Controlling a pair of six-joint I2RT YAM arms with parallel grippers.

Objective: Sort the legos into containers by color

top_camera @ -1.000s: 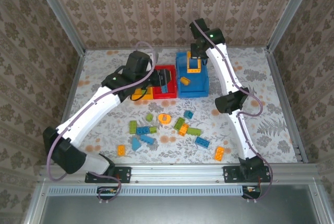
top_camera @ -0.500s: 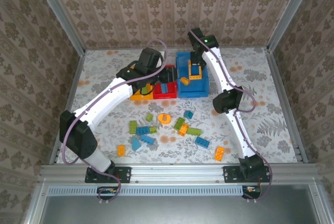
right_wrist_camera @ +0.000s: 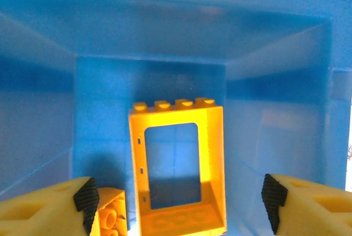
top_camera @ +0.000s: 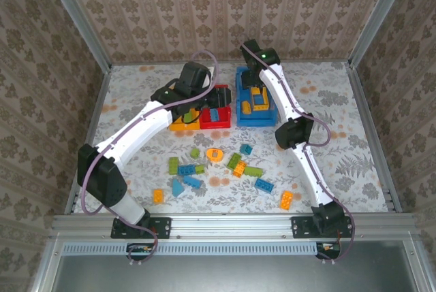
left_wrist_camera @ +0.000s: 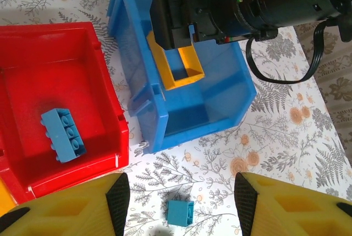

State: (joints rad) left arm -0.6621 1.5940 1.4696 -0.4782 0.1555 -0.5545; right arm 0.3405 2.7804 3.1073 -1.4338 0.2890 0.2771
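Observation:
My right gripper point(right_wrist_camera: 177, 203) hangs open inside the blue bin point(right_wrist_camera: 286, 137). An orange frame-shaped lego point(right_wrist_camera: 179, 167) lies on the bin floor between its fingers, touching neither. A second orange brick point(right_wrist_camera: 110, 214) sits by the left finger. My left gripper point(left_wrist_camera: 179, 200) is open above the red bin point(left_wrist_camera: 104, 109), which holds one blue brick point(left_wrist_camera: 63, 134). A small blue brick point(left_wrist_camera: 180, 212) lies on the table, in view between the left fingers. In the top view the yellow-orange bin point(top_camera: 182, 123) stands left of the red bin point(top_camera: 219, 120).
Several loose legos in green point(top_camera: 174, 165), blue point(top_camera: 264, 185) and orange point(top_camera: 287, 200) are scattered over the patterned table in front of the bins. The three bins stand close together. The right arm's black wrist point(left_wrist_camera: 247, 5) looms over the blue bin point(left_wrist_camera: 137, 54).
The right gripper has come down into the blue bin, and the orange frame now lies on the bin floor. The left arm moved only a little; its gripper stays by the red bin.

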